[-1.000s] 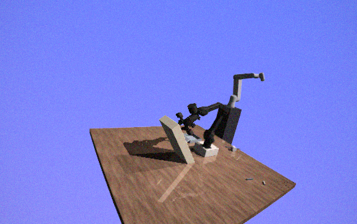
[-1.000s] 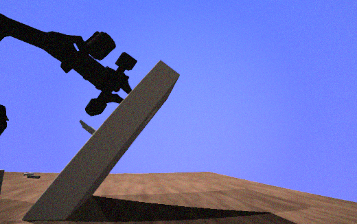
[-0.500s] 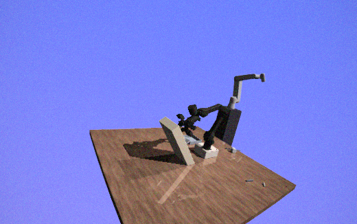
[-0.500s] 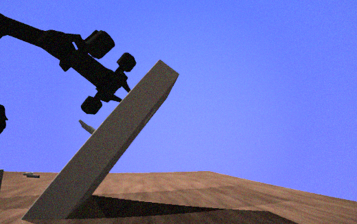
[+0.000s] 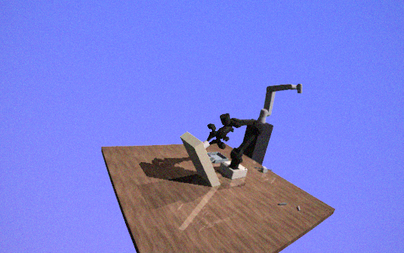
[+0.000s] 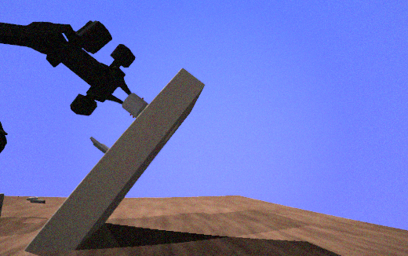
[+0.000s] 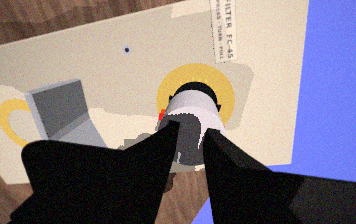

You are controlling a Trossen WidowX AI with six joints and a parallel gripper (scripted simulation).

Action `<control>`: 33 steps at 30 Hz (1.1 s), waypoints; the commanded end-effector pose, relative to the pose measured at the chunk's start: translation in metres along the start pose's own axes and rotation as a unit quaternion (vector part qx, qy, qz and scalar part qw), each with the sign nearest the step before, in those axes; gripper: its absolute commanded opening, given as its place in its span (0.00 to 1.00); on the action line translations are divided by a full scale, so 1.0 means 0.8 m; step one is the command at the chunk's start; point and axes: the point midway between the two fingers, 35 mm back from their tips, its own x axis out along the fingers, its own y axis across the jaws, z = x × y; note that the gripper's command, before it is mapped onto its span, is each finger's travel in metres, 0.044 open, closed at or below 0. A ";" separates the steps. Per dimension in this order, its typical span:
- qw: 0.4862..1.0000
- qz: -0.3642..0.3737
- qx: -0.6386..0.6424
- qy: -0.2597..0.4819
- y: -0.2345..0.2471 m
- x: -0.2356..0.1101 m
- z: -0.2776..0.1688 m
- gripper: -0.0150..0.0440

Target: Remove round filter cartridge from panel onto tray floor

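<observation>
The white filter cartridge [image 5: 206,144] [image 6: 134,104] [image 7: 192,102] stands out from the sloping face of the beige panel [image 5: 200,163] [image 6: 125,153] [image 7: 270,100]. A small red bit shows at its left side near the panel in the wrist view. In the wrist view the black opening in the yellow ring [image 7: 167,82] shows behind it. Whether its far end is still inside is hidden. My gripper [image 5: 208,142] [image 6: 125,98] [image 7: 191,129] is shut on its outer face, the fingertips at the slots. The pale blue-grey tray [image 5: 222,160] lies on the table behind the panel in the top view.
A grey angled flap [image 6: 99,144] [image 7: 60,110] juts from the panel beside the cartridge, near a second yellow ring [image 7: 11,106]. A small screw-like dot [image 7: 127,50] is on the panel. A dark pedestal [image 5: 264,144] with another arm [image 5: 269,102] stands behind. Small pieces [image 5: 282,204] [image 6: 38,201] lie on the table.
</observation>
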 end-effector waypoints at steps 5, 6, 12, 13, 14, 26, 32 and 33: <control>1.000 -0.006 0.004 0.001 0.006 -0.007 -0.003 0.25; 1.000 -0.006 0.004 0.001 0.010 -0.007 -0.004 0.25; 1.000 -0.005 0.004 0.001 0.034 -0.004 -0.011 0.25; 1.000 -0.005 0.004 0.001 0.038 -0.003 -0.012 0.25; 1.000 -0.005 0.004 0.001 0.042 -0.003 -0.013 0.25; 1.000 -0.004 0.004 0.001 0.089 0.005 -0.027 0.25; 1.000 0.003 0.002 0.001 0.084 0.005 -0.025 0.42; 1.000 0.003 0.002 0.001 0.084 0.005 -0.025 0.42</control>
